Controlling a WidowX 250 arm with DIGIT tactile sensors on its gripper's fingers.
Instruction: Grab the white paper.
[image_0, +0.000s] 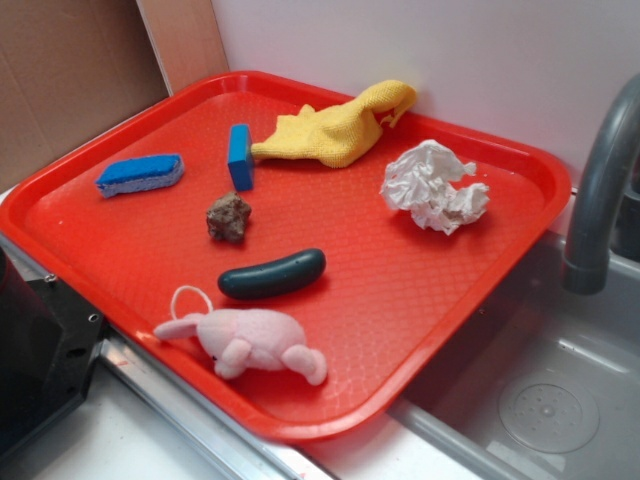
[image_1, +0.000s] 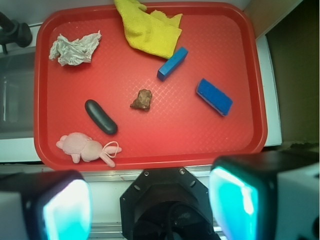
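Gripper (image_1: 150, 205) fingers fill the bottom of the wrist view, spread wide and holding nothing, back off the red tray's (image_1: 150, 160) near edge.

Just inside that near edge lies the pink plush bunny (image_1: 85, 148), with the dark green pickle-shaped piece (image_1: 100, 116) beside it and a brown lumpy rock (image_1: 142, 99) near the tray's middle. Two blue things sit further over, a sponge (image_1: 214, 96) toward one side edge and a block (image_1: 172, 63) close to the yellow cloth (image_1: 149, 29) draped at the far edge. Off in a far corner, well apart from the gripper, rests the white paper (image_1: 74, 48), crumpled, next to the sink faucet (image_0: 600, 190).
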